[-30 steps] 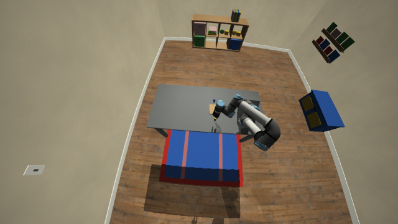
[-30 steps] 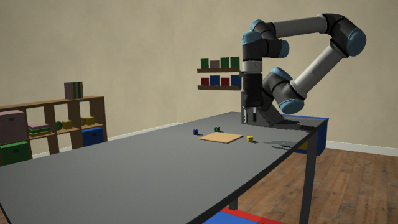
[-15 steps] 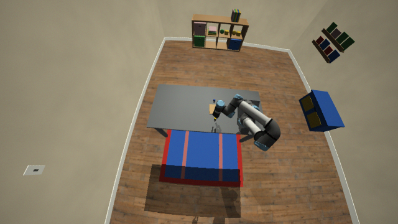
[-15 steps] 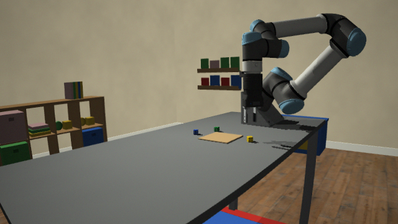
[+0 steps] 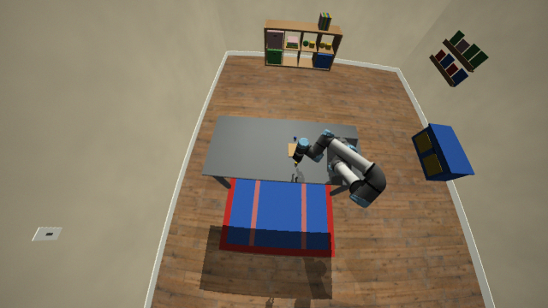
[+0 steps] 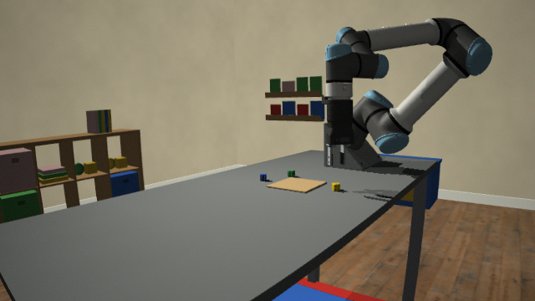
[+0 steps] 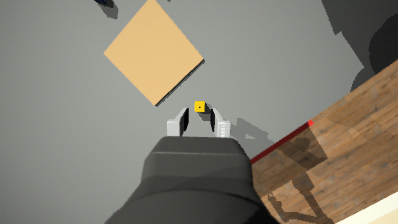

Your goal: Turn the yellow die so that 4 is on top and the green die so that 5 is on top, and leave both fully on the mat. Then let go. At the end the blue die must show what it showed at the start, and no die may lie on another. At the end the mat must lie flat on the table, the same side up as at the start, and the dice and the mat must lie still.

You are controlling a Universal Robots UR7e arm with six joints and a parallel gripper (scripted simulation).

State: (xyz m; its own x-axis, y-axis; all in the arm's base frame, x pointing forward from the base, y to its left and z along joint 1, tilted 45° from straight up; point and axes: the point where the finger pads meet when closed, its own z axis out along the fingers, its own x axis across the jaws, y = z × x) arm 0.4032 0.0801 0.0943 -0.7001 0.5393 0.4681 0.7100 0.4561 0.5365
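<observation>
With its two fingers spread and nothing pinched between them, the black gripper [image 5: 295, 161] [image 6: 335, 155] [image 7: 199, 115] is being held upright above the gray table [image 5: 253, 145] [image 6: 188, 226] [image 7: 75, 145]. The yellow die [image 5: 295, 162] [image 6: 336, 186] [image 7: 199, 106], a single pip on top, is being seen just off the near right side of the tan mat [image 5: 291, 150] [image 6: 297, 184] [image 7: 154, 52] in the exterior view. The blue die [image 5: 294, 138] [image 6: 263, 177] [image 7: 103, 2] and green die [image 6: 291, 173] are being shown beyond the mat's far edges.

Open air between hand [image 6: 335, 155] [image 7: 199, 121] and die [image 6: 336, 186] [image 7: 200, 106].
</observation>
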